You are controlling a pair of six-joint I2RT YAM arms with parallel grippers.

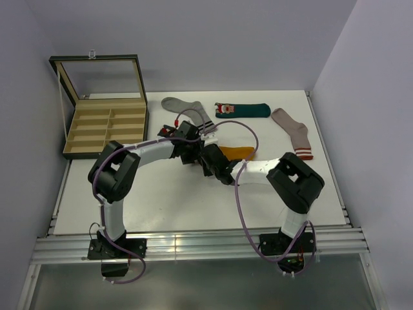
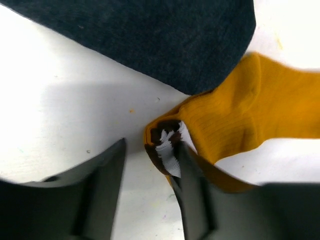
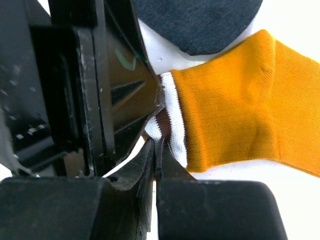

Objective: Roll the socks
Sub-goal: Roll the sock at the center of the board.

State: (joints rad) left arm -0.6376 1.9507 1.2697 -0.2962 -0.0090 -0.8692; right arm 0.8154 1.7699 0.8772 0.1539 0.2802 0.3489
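The right hand is pinching shut on the edge of the mustard sock's striped cuff. Its two fingers are pressing together with the brown-and-white band caught at their tips. The rest of that sock is lying flat on the tabletop, stretching away ahead of this hand. The left hand is standing open close against the right hand, almost tip to tip. The bunched cuff is sitting in the gap between its fingers, touching one finger and clear of the other. The navy sock is lying just beyond the left hand's fingertips, its rounded end meeting the mustard sock. The teal sock is lying farther out, well past both hands.
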